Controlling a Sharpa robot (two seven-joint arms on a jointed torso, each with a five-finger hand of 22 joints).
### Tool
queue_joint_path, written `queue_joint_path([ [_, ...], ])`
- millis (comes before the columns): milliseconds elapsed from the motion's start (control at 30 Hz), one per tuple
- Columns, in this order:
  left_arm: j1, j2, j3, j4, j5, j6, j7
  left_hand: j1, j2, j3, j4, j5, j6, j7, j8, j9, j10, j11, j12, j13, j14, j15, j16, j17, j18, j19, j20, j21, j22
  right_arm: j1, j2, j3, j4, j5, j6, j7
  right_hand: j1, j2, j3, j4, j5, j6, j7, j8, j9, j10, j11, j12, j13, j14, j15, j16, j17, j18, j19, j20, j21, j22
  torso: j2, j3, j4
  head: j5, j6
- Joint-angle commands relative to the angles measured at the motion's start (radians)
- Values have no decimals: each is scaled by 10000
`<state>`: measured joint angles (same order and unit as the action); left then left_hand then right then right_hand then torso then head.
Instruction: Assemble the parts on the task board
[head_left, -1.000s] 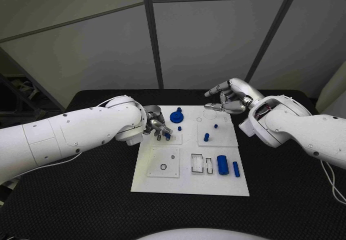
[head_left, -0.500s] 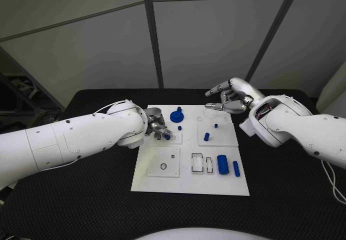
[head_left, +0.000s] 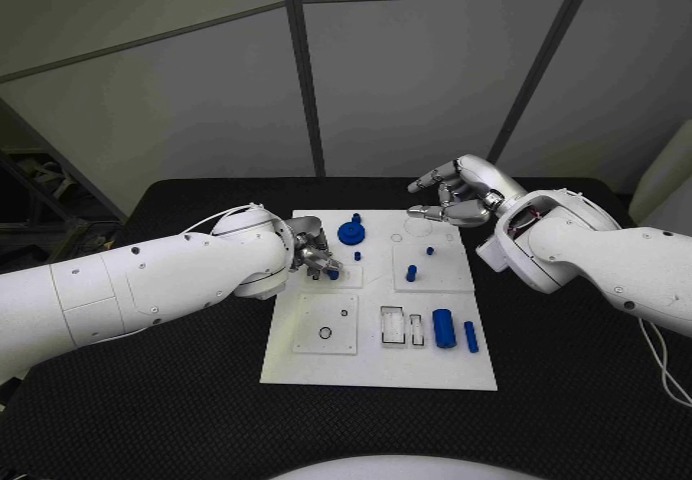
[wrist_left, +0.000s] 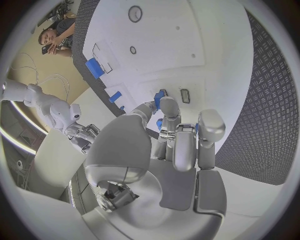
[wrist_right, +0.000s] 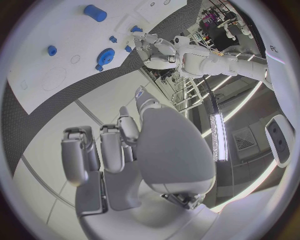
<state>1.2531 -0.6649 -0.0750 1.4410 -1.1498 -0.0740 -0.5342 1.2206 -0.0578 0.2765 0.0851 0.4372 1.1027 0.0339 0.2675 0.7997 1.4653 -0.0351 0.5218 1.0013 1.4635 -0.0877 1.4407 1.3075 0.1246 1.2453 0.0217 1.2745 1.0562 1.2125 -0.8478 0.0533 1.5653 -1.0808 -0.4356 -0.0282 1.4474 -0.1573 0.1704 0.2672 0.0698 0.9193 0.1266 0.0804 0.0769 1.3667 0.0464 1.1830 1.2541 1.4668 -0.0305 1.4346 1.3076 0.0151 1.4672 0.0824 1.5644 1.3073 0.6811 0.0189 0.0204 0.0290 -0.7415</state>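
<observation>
Two white arms reached in over the black table (head_left: 173, 400), and the white task board (head_left: 378, 372) lay between them. The left hand (head_left: 315, 256) was above the board's near-left upper corner, fingers curled in around a small blue part (head_left: 332, 271); the left wrist view showed blue (wrist_left: 160, 100) peeking between the fingertips (wrist_left: 170, 107), held above the board's surface. It gripped that piece, tips clear of the board.

The right hand (head_left: 459, 196) hovered off the board's far right corner, above the table, fingers bent inward with nothing visible between them; in the right wrist view the fingers (wrist_right: 112, 150) stood curled and bare.

On the board, a blue gear (head_left: 352, 235) sat near the far edge, just beside the left hand, with a small blue peg (head_left: 356, 256) a little nearer. Another blue peg (head_left: 411, 272) stood in the right-hand upper square plate, and a smaller one (head_left: 431, 250) lay just beyond it. Down on the near half, a blue cylinder (head_left: 444, 329) lay beside a slimmer blue bar (head_left: 470, 337), both to the right of two narrow rectangular slots (head_left: 394, 326). The square plate (head_left: 327, 324) at the near left carried a small oval hole.
</observation>
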Motion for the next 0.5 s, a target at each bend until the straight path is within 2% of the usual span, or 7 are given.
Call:
queue_joint_path([
  [33, -11, -6, -4, 41, -168, 147, -24, -82, -10, 2176, -2120, 41, 70, 7, 24, 8, 141, -40, 45, 9, 720, -76, 35, 1150, -141, 53, -21, 39, 9, 21, 12, 8, 4, -27, 38, 87, 10, 59, 9, -49, 46, 63, -1, -6, -11, 16, -54, -6, -9, 472, -46, -53, 95, -151, 1036, -51, 64, 2635, -2, 0, -2, 15, -11],
  [500, -14, -50, -4, 91, -169, 391, -155, -102, -28, 2224, -2142, 56, 84, 1, 30, 31, 159, -47, 57, 27, 724, -80, 50, 1167, -149, 81, -25, 64, 53, 21, 8, 8, 6, -27, 80, 77, 10, 59, 9, -49, 46, 63, -1, -6, -11, 16, -54, -6, -9, 472, -46, -53, 95, -151, 1036, -51, 64, 2635, -1, 1, -1, 22, -43],
])
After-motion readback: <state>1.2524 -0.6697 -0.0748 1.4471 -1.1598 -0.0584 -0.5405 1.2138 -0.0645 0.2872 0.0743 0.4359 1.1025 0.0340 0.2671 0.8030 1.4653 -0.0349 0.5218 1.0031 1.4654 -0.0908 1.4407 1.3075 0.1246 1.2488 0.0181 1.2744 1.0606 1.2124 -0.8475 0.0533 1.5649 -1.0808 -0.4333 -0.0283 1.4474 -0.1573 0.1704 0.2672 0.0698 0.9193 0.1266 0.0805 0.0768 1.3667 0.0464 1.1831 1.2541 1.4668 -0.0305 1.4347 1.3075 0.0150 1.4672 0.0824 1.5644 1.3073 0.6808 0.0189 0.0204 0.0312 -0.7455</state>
